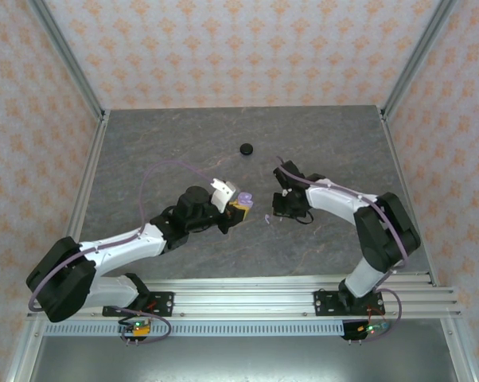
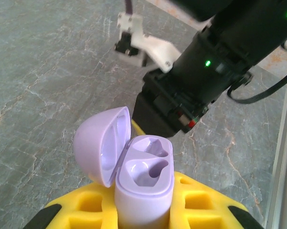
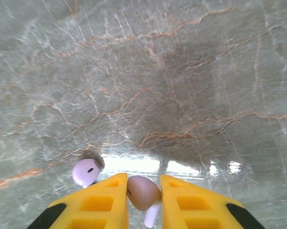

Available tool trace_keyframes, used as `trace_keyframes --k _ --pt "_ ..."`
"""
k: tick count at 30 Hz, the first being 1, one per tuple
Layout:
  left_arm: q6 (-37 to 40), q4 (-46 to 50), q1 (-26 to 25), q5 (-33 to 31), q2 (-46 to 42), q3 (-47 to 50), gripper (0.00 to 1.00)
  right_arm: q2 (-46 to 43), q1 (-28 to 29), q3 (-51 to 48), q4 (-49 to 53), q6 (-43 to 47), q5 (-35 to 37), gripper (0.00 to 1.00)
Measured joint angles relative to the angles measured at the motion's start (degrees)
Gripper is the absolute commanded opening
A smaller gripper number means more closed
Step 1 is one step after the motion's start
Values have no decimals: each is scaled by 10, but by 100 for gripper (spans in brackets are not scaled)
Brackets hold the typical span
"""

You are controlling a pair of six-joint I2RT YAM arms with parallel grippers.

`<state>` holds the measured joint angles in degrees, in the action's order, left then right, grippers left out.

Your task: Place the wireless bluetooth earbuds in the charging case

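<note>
Left fingers [image 1: 240,207] are clamped tight on the lavender charging case [image 2: 144,191], lid [image 2: 101,143] flipped open and both sockets showing, near the middle of the surface [image 3: 181,71]. A black round case [image 1: 246,149] sits farther back. Just right, a loose lavender earbud [image 3: 85,171] lies on the marble. Right fingers [image 1: 281,211] are nearly closed, pinching another lavender earbud [image 3: 141,192] right beside it.

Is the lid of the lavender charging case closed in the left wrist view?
No, the lid of the lavender case is swung open to one side, and the inside of the case shows.
</note>
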<state>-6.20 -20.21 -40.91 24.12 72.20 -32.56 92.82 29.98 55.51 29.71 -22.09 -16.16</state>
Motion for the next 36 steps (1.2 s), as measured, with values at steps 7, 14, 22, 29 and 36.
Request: trace_keyframes --k 7,14,22,29,36 --pt "0 -14 0 -13 38 2 4 -70 -19 -17 -26 -5 -49 21" --pt "-10 -35 0 -12 82 -1 4 -123 -19 -22 -43 -12 -81 21" --pt "-30 -63 0 -3 125 -20 4 -167 -13 -31 -67 -13 -97 21" --pt "-60 -104 -3 19 158 -31 4 -193 12 -36 -99 -12 -98 21" --pt "-88 -141 -7 43 169 -32 4 -213 19 -37 -123 -11 -96 21"
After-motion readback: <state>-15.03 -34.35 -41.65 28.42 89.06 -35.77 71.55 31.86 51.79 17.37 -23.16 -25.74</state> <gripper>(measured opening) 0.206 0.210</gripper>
